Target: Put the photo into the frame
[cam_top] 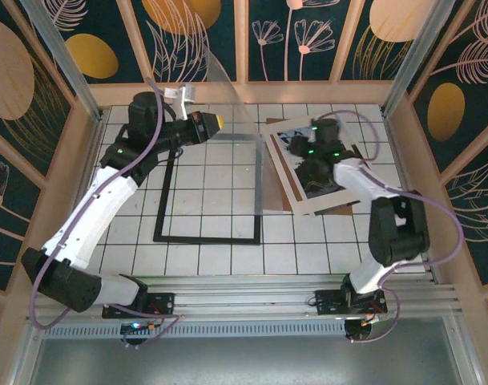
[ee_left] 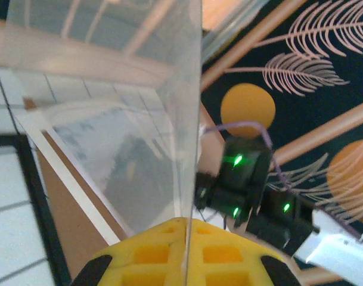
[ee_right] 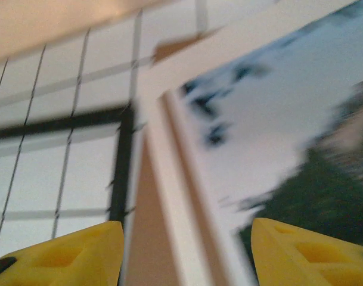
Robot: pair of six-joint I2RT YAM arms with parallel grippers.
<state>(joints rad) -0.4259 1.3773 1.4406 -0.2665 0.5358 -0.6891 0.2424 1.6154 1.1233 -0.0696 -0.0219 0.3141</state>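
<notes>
Tabletop [cam_top: 211,265] is white tile w/ a dark grid. Walls [cam_top: 308,32] on 3 sides are dark teal panels w/ big gold ovals [cam_top: 91,54] + pale pink leaf/flower line art, split up by light wood slats [cam_top: 242,40]. There's a wood ledge [cam_top: 308,92] along the back edge of the table, same wood down both sides. Silver alu posts [cam_top: 417,56] lean in at the back corners. The near edge has alu rails [cam_top: 252,298], then a plain grey metal sheet [cam_top: 244,357] below that. Lighting's pretty even, no hard shadows afaict.
</notes>
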